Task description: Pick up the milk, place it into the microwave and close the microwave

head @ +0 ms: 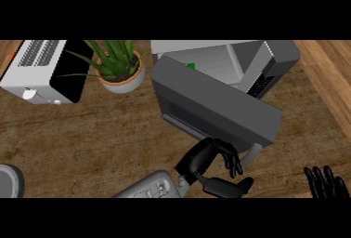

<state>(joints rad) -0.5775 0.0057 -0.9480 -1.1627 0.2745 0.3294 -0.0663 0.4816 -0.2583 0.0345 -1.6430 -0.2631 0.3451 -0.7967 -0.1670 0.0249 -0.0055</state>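
The grey microwave (pixel 274 60) stands at the back right, its door (pixel 212 104) swung partway across the opening. Inside, over the door's top edge, a small green and white patch of the milk (pixel 190 66) shows; the door hides the rest. My left hand (pixel 209 162) is at the door's lower edge, just left of the curved grey handle (pixel 254 151). Its fingers are bent and lie against the door, thumb spread below, holding nothing. My right hand (pixel 326 182) rests open at the lower right, fingers up.
A potted green plant (pixel 121 69) stands just left of the microwave. A white and black appliance (pixel 42 70) sits at the back left. A grey round object (pixel 8 181) pokes in at the left edge. A lighter wooden strip (pixel 332 79) runs along the right side.
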